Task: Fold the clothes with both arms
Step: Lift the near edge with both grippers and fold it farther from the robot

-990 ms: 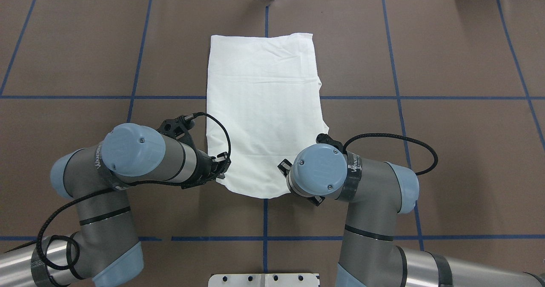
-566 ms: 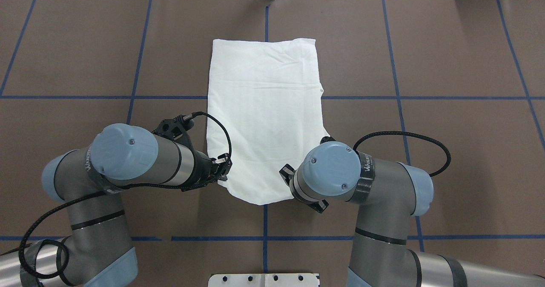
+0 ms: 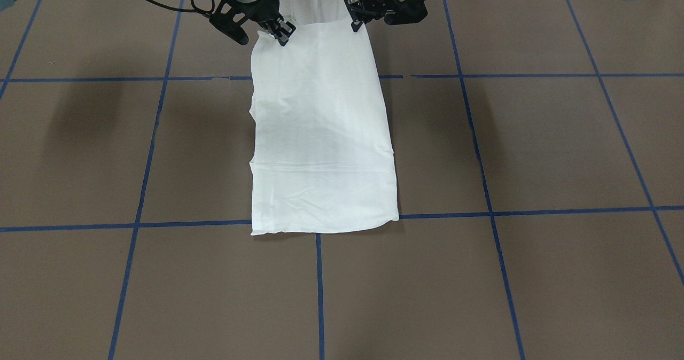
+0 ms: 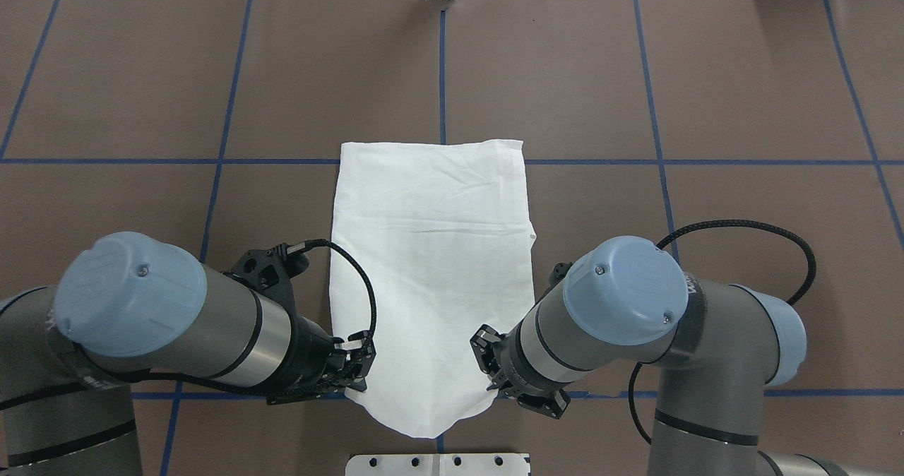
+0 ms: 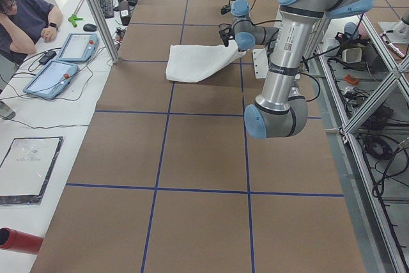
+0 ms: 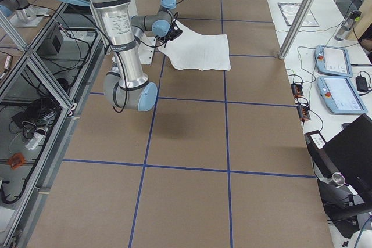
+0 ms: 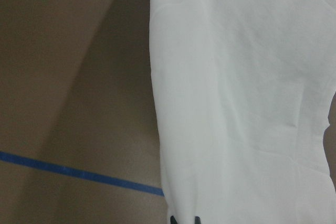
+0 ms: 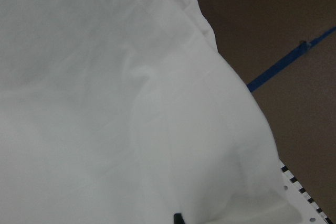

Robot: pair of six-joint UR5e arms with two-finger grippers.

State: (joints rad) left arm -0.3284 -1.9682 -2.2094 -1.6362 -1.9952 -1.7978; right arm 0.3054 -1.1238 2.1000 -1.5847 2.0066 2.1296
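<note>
The clothes, one white T-shirt (image 4: 431, 250) folded into a long rectangle, lie mid-table with the far hem on a blue tape line. The near end is lifted and sags between the two grippers. My left gripper (image 4: 357, 366) is shut on the near left corner and my right gripper (image 4: 487, 363) on the near right corner. In the front-facing view the left gripper (image 3: 358, 21) and the right gripper (image 3: 280, 31) hold the T-shirt (image 3: 320, 135) at its top end. Cloth fills both wrist views, as the T-shirt (image 7: 236, 103) and the T-shirt (image 8: 131, 103). No text or neck shows.
The white pedestal base (image 4: 438, 462) sits just behind the hanging cloth. Brown table (image 4: 706, 94) with blue tape grid. In the left side view a person (image 5: 25, 17) sits by two tablets (image 5: 77, 46) and a metal post (image 5: 96, 11).
Both arms have drawn back toward the robot base, dragging the T-shirt with them. Its far hem has slid from near the table's back edge to the cross tape line.
</note>
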